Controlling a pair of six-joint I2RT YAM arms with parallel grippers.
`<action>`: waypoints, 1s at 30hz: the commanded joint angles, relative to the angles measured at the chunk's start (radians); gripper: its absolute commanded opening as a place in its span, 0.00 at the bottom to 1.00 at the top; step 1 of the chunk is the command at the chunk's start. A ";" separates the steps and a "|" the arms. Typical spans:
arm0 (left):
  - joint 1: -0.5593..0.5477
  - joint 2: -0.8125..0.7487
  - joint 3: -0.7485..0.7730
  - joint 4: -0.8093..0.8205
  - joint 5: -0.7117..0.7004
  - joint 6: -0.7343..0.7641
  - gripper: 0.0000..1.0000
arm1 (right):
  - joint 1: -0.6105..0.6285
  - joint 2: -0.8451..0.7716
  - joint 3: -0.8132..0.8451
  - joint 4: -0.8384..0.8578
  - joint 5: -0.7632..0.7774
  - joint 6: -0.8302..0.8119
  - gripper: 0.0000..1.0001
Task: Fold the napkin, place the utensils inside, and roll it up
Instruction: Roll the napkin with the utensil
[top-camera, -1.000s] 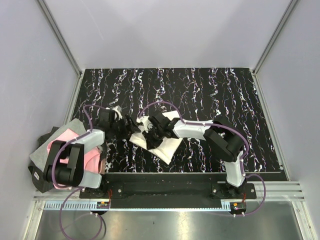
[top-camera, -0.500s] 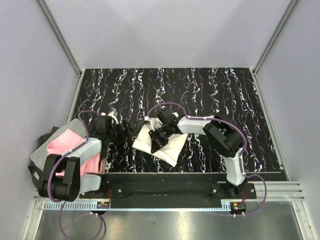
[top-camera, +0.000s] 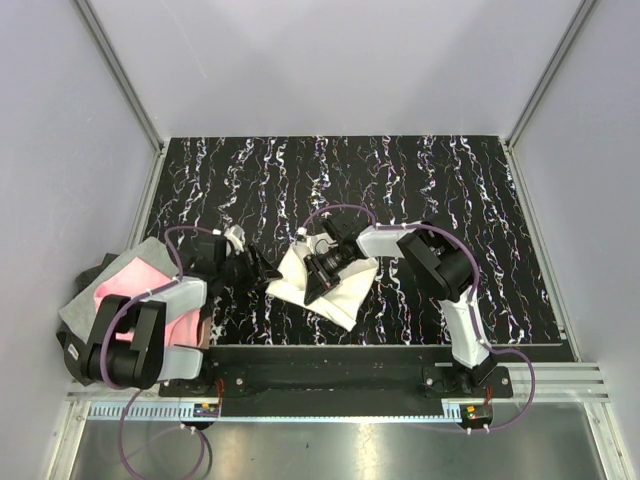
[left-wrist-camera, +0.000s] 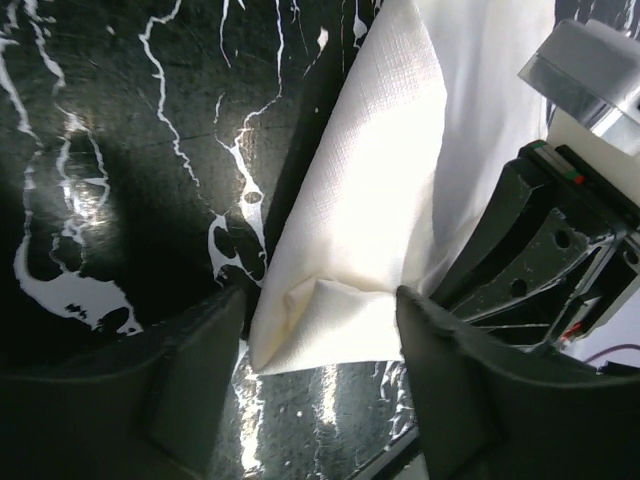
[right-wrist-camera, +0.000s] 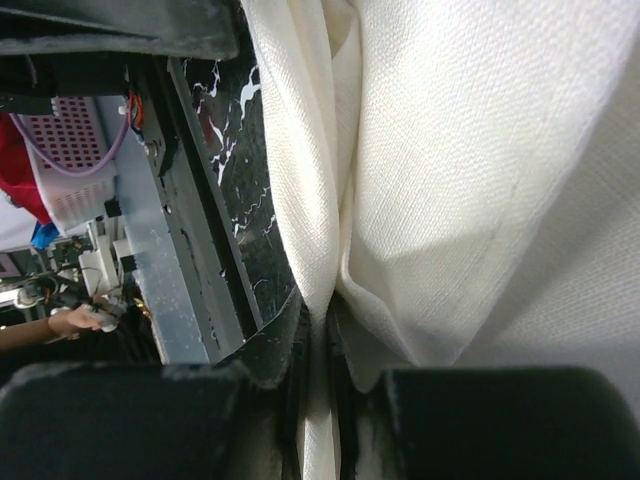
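Overhead, the napkin (top-camera: 335, 290) lies bunched on the table (top-camera: 450, 180), left jaws at its 9 o'clock, right jaws atop it. Left wrist: jaws apart, straddling a napkin (left-wrist-camera: 350, 230) corner. Right wrist: jaws clamped on a napkin (right-wrist-camera: 450, 180) fold.

One camera hangs overhead, looking down on the whole table (top-camera: 480, 200). Both wrist cameras press close against the napkin (left-wrist-camera: 370, 200), which sits centre-frame from above.
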 joint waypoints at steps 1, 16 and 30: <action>-0.013 0.066 -0.010 -0.017 0.017 0.008 0.60 | -0.023 0.072 0.010 -0.060 0.051 -0.025 0.15; -0.024 0.151 0.036 -0.061 0.017 0.027 0.00 | -0.046 -0.002 0.060 -0.107 0.075 -0.026 0.38; -0.024 0.197 0.129 -0.181 0.026 0.060 0.00 | 0.195 -0.424 -0.038 -0.055 0.807 -0.199 0.64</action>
